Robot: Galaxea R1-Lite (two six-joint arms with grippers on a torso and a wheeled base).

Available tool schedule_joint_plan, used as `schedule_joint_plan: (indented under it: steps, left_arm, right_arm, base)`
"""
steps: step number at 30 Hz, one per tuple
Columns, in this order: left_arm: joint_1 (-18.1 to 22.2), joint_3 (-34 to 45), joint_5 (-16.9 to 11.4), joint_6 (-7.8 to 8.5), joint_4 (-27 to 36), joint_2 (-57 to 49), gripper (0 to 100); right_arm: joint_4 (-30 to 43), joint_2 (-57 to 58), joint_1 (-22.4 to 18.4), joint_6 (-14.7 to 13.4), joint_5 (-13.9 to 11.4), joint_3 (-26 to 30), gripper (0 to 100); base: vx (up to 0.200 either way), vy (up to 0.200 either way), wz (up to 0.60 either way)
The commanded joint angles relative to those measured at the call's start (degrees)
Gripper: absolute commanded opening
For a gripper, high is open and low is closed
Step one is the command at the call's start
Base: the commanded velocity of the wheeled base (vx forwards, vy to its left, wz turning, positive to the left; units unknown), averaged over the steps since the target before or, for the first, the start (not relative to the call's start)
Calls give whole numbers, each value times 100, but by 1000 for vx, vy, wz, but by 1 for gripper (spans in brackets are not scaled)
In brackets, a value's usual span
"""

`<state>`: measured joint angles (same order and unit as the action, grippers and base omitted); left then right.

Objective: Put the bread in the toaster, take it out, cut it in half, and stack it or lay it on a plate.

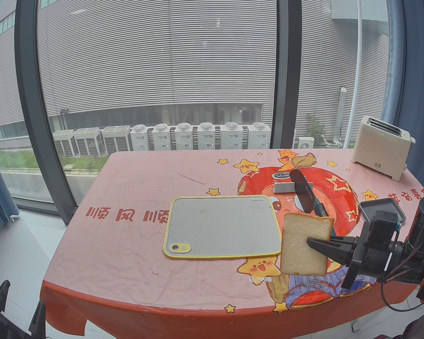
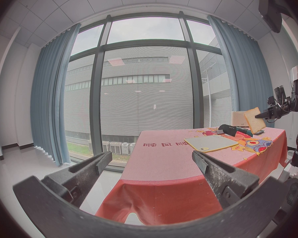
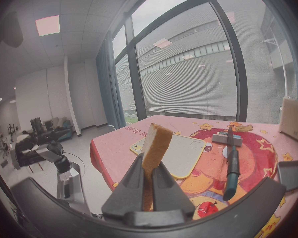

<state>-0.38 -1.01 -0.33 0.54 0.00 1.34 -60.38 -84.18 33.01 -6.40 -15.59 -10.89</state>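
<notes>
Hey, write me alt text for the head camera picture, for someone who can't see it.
The right gripper holds a slice of bread in the air over the near right part of a pink table. Left of it lies a grey cutting board; farther back are a black knife, a dark tray and a white toaster by the window.

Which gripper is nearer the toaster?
Right. The right gripper, shut on the bread, hangs over the table in front of the toaster; the left gripper is open, off the table's near left corner.
</notes>
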Motion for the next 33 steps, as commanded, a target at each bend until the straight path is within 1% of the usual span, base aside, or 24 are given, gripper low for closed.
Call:
schedule_joint_plan:
  steps: [1,2,4,6,10,13,19,20,22,23,26,27,28,29,30,31,32,33]
  left_arm:
    - [3,92,-2,-1,0,7,100]
    - [3,92,-2,-1,0,7,100]
    - [3,92,-2,-1,0,7,100]
    - [3,92,-2,-1,0,7,100]
    - [3,92,-2,-1,0,7,100]
    - [3,92,7,8,0,7,100]
    - [3,92,-2,8,0,7,100]
    - [3,92,7,-1,0,7,100]
    - [3,92,7,8,0,7,100]
    - [3,92,-2,8,0,7,100]
    - [3,92,7,8,0,7,100]
    - [3,101,-2,8,0,7,100]
    - [3,101,-2,8,0,7,100]
    - [3,92,7,8,0,7,100]
    - [3,92,7,8,0,7,100]
    - [3,92,-2,8,0,7,100]
    - [3,92,7,8,0,7,100]
    - [-6,92,-2,8,0,7,100]
  right_arm:
    - [0,-46,135,-213,-5,-45,0]
    - [-9,-90,144,-336,-5,-72,0]
    - [-9,-108,162,-371,-5,-80,0]
    - [-9,-134,241,-467,-5,-98,0]
    - [-9,-292,250,-661,-5,-115,0]
    - [-62,-442,241,-714,-14,-115,0]
    - [-774,-855,250,-740,4,-19,0]
    - [-923,-960,250,-784,12,-1,0]
    - [-1125,-1092,250,-951,12,8,0]
    - [-1318,-1198,250,-1109,12,-1,0]
    - [-1899,-1505,294,-1408,30,-36,0]
    - [-2083,-1602,320,-1496,83,-45,0]
    - [-2083,-1602,320,-1496,83,-45,0]
    - [-2514,-1848,408,-1689,267,-63,0]
    - [-2575,-1892,425,-1715,294,-72,0]
    - [-2892,-2103,522,-1856,496,-80,0]
    - [-2936,-2182,566,-1926,619,-115,0]
    - [-2909,-2226,601,-1962,689,-168,0]
  base:
    - [0,0,0]
    - [0,0,0]
    - [0,0,0]
    - [0,0,0]
    - [0,0,0]
    - [0,0,0]
    - [0,0,0]
    - [0,0,0]
    - [0,0,0]
    - [0,0,0]
    - [0,0,0]
    - [0,0,0]
    - [0,0,0]
    - [0,0,0]
    - [0,0,0]
    - [0,0,0]
    - [0,0,0]
    - [0,0,0]
